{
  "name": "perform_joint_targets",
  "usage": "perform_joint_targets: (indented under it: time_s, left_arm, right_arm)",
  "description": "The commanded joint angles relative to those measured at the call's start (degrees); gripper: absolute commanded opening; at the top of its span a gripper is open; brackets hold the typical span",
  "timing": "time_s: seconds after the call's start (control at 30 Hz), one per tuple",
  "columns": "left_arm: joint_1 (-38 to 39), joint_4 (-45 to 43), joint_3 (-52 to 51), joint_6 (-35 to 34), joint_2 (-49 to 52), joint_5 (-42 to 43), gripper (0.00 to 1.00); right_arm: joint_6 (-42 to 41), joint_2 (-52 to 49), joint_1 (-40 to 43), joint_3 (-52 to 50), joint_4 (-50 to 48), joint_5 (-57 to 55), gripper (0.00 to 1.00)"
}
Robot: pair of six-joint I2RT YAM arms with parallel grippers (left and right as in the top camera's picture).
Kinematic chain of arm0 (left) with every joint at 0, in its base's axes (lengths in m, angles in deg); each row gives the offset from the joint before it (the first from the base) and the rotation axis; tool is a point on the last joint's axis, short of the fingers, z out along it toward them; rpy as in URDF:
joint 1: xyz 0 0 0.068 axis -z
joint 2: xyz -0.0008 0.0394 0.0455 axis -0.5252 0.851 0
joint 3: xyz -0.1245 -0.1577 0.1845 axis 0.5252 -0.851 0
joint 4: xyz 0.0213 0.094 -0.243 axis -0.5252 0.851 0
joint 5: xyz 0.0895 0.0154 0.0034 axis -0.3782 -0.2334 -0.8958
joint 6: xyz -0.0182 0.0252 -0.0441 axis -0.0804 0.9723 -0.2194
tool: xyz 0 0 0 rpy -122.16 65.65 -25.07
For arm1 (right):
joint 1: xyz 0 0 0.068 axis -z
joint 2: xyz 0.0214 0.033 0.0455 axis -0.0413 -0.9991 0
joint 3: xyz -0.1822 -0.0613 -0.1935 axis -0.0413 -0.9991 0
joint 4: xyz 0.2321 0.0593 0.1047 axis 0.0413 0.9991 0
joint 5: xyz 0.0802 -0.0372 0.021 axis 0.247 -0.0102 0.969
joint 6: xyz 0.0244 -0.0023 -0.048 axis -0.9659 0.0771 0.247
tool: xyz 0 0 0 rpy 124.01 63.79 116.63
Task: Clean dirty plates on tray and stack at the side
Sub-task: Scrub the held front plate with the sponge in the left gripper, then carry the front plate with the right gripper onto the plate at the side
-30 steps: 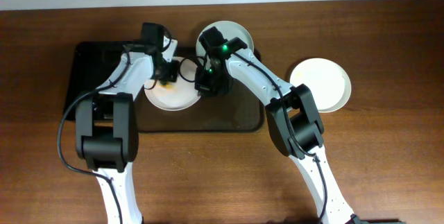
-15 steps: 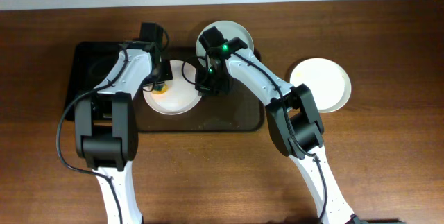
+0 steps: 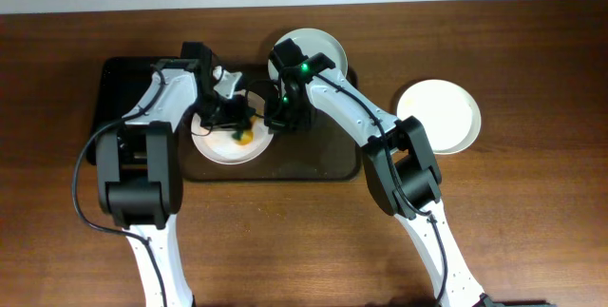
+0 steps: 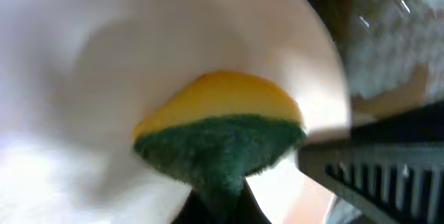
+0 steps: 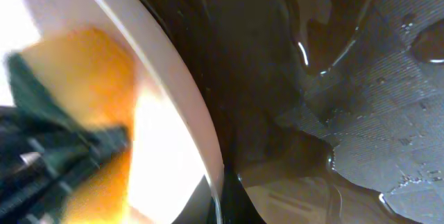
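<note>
One white plate (image 3: 217,143) lies on the wet dark brown tray (image 3: 323,160). My left gripper (image 3: 236,124) is shut on a yellow and green sponge (image 3: 244,137) and presses it onto this plate. In the left wrist view the sponge (image 4: 220,130) lies on the plate (image 4: 104,57), green side toward the fingers (image 4: 218,207). My right gripper (image 3: 276,117) is shut on the plate's right rim (image 5: 177,109), pinched at the frame's bottom edge (image 5: 216,200). A second plate (image 3: 325,47) lies at the tray's far edge. A third plate (image 3: 439,115) lies on the table to the right.
A black bin (image 3: 119,84) stands against the tray's left end, under my left arm. The tray floor (image 5: 368,120) is wet with puddles. Bare wooden table (image 3: 304,240) lies in front of the tray.
My left gripper has swept the sponge from the plate's far left across to its right middle. The plate has shifted slightly. The right gripper has stayed on the rim.
</note>
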Motion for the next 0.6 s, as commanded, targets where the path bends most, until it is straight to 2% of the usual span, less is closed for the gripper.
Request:
perform_joint_targets:
  time_s: [0.0,0.03,0.1,0.13,0.17,0.27,0.33,0.5,0.57]
  left_arm:
    - [-3.74,-0.57,1.81,-16.68,2.93,-17.94,0.01]
    - [-4.17,-0.57,2.47,-20.02,2.03,-21.53,0.00]
    - [-4.02,-0.52,3.82,-21.14,-0.59,-28.92,0.01]
    - [-3.87,-0.55,4.17,-21.16,-1.79,-28.85,0.01]
    - [-3.69,-0.52,4.22,-21.11,-3.34,-28.35,0.00]
    - [-3.63,-0.02,4.22,-18.21,-11.10,-17.27,0.01]
    - [-3.69,0.13,4.22,-15.21,-16.68,-16.55,0.01]
    - [-5.27,-0.11,4.07,-15.21,-18.45,-20.85,0.00]
    - [-5.25,-0.52,4.02,-15.23,-17.49,-21.11,0.00]
  right_arm:
    - [0.98,-1.95,-0.07,-1.18,0.70,-1.81,0.04]
    - [0.96,-1.95,-0.04,-1.18,0.68,-1.84,0.04]
    - [0.98,-1.95,-0.04,-1.18,0.68,-1.86,0.04]
    - [1.42,-1.95,-0.04,-1.18,0.68,-1.86,0.04]
    - [1.88,-1.95,-0.04,-1.18,0.87,-1.86,0.04]
    - [4.00,0.07,-0.04,-1.16,3.06,-4.09,0.04]
    - [7.02,4.79,-0.07,-1.16,5.05,-8.28,0.05]
    - [11.43,17.68,-0.17,-1.16,13.49,-26.86,0.04]
    - [11.45,23.06,-1.16,-1.16,17.81,-40.74,0.04]
